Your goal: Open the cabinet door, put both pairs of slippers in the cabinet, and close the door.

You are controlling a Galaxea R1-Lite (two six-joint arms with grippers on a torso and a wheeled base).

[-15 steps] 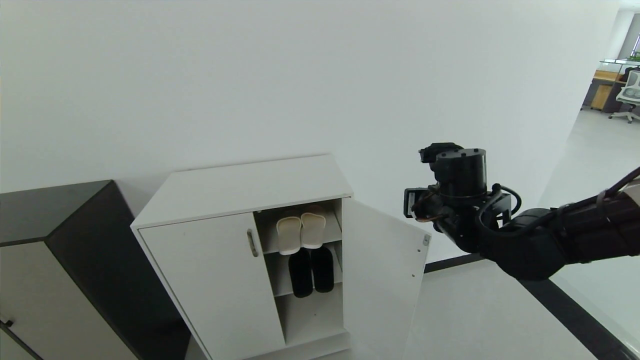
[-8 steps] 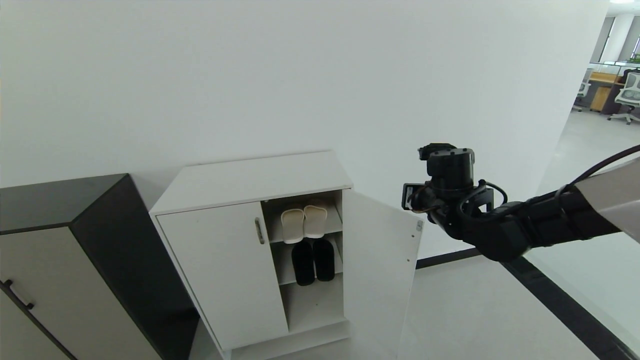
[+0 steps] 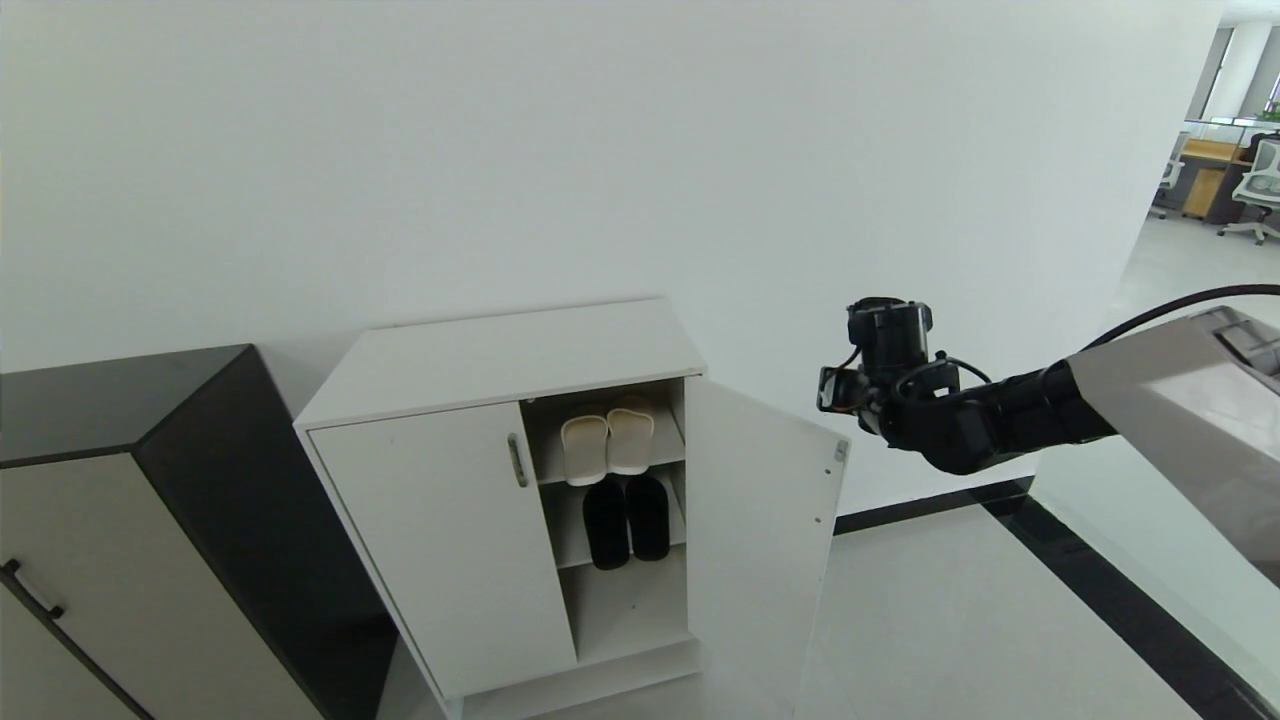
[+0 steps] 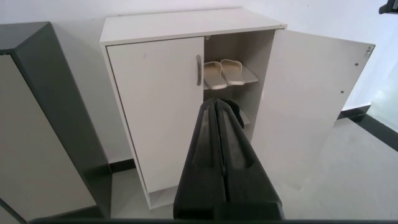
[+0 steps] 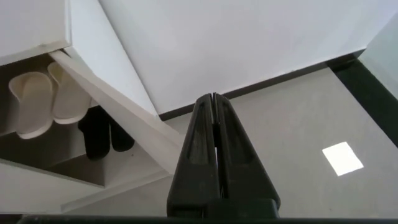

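Note:
The white cabinet (image 3: 500, 355) stands against the wall, its left door (image 3: 450, 545) closed and its right door (image 3: 765, 510) swung wide open. A cream pair of slippers (image 3: 607, 445) lies on the top shelf, a black pair (image 3: 626, 520) on the shelf below. My right gripper (image 3: 832, 392) hangs just right of the open door's upper outer corner, on the door's back side; in the right wrist view it (image 5: 213, 97) is shut and empty above the door's top edge (image 5: 118, 118). My left gripper (image 4: 216, 103) is shut and empty in front of the cabinet, partly hiding the black slippers (image 4: 241, 116).
A dark cabinet (image 3: 150, 470) stands close on the white one's left. Light floor (image 3: 950, 620) spreads to the right of the open door, bordered by a black strip (image 3: 1110, 600). The white wall runs behind everything. Office chairs (image 3: 1250, 195) stand far off at the right.
The head camera shifted, so the cabinet sits a little differently in view. My right arm has stretched forward, its gripper now farther off beside the open door's outer corner. The slippers and doors are unchanged.

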